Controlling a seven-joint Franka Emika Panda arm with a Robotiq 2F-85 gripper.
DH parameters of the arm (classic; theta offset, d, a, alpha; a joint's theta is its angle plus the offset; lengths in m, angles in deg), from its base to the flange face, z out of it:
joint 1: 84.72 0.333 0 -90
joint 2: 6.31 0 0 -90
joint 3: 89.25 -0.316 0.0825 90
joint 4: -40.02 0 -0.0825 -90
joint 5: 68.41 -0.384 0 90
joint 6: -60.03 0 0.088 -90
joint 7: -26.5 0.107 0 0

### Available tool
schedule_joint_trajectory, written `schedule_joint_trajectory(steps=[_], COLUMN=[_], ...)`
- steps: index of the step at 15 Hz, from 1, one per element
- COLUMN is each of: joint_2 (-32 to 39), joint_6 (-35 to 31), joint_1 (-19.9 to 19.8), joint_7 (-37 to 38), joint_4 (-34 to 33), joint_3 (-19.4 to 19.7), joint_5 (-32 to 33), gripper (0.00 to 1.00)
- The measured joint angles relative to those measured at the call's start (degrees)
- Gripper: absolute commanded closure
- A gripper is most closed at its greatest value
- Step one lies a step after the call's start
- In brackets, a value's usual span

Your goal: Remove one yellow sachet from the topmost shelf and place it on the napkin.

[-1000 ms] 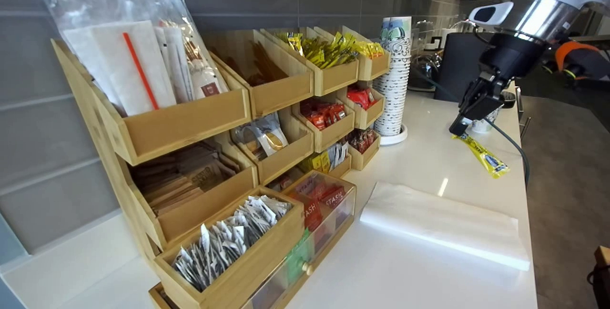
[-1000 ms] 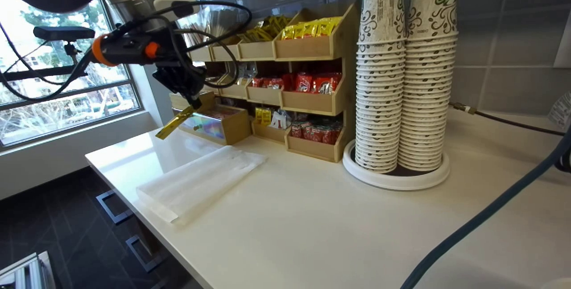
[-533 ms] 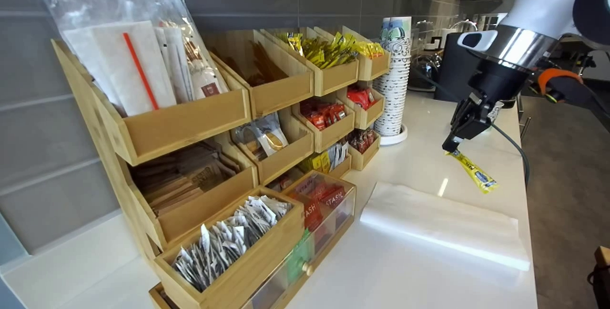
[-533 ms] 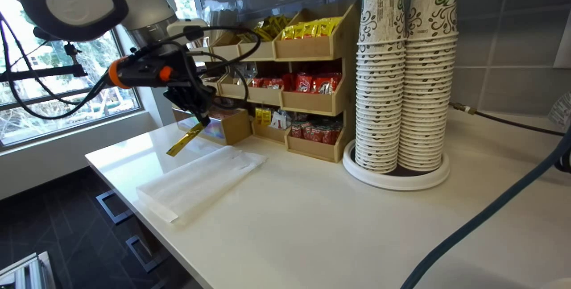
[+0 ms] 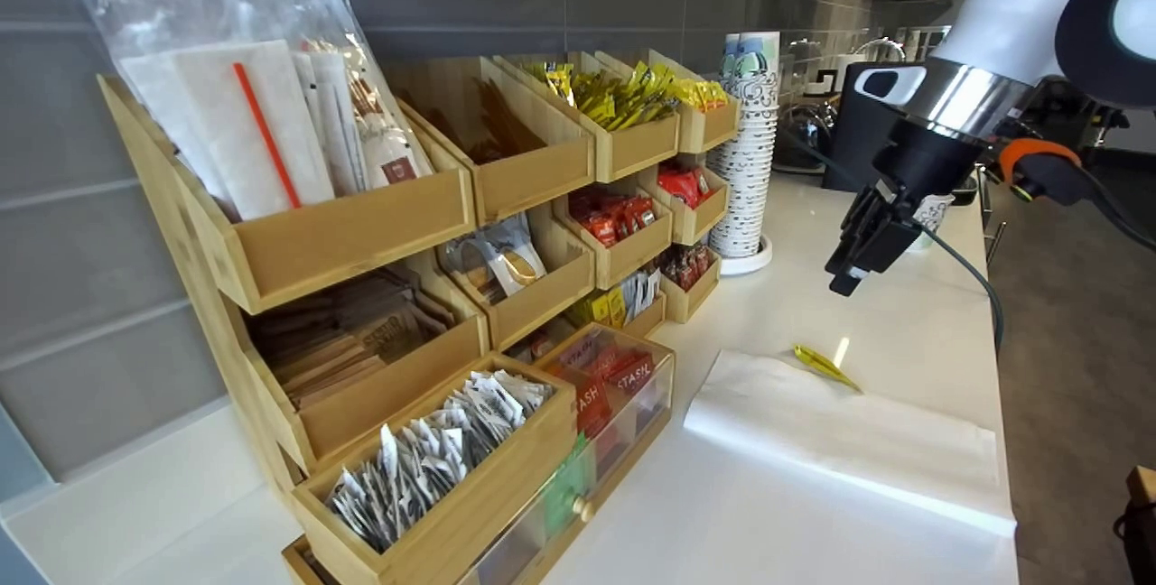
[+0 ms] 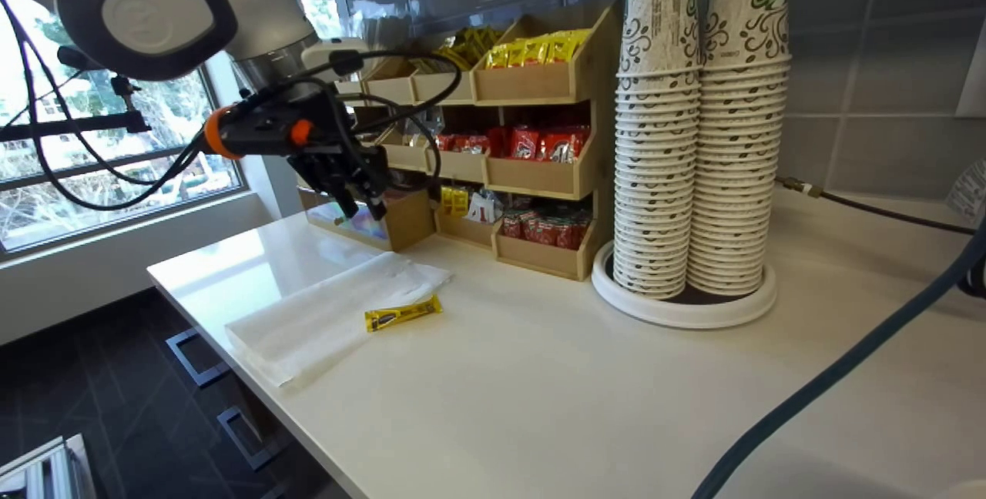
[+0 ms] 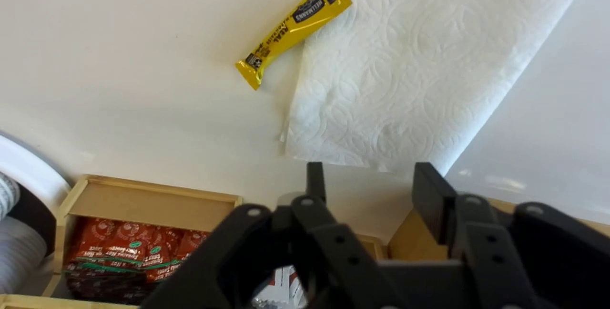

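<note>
one yellow sachet [image 7: 295, 30] lies kinda skewed across the edge of the napkin [image 7: 410, 61], one end on it, the other out over the white counter [image 7: 143, 89]. gripper [image 7: 369, 175] hangs up above, jaws spread apart. more yellow packets [image 6: 535, 51] sit on the topmost shelf [image 6: 524, 85], with cup stacks [image 6: 655, 183] just beside the rack [image 6: 605, 129].
</note>
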Motion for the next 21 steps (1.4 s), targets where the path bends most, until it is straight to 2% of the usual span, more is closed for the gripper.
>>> schedule_joint_trajectory(steps=[2, 3, 14, 21], joint_2=[-0.01, -0.08, -4.48, -4.45], joint_6=[0.52, 1.38, 23.12, 23.45], joint_1=[0.0, 0.0, -0.05, 0.01], joint_7=[0.0, 0.0, 1.32, 1.31], joint_4=[-1.09, -1.91, -12.29, -12.3], joint_3=[0.05, 0.06, 0.15, 0.15], joint_5=[0.0, 0.0, 0.0, 0.0], gripper=[0.02, 0.0, 0.0, 0.0])
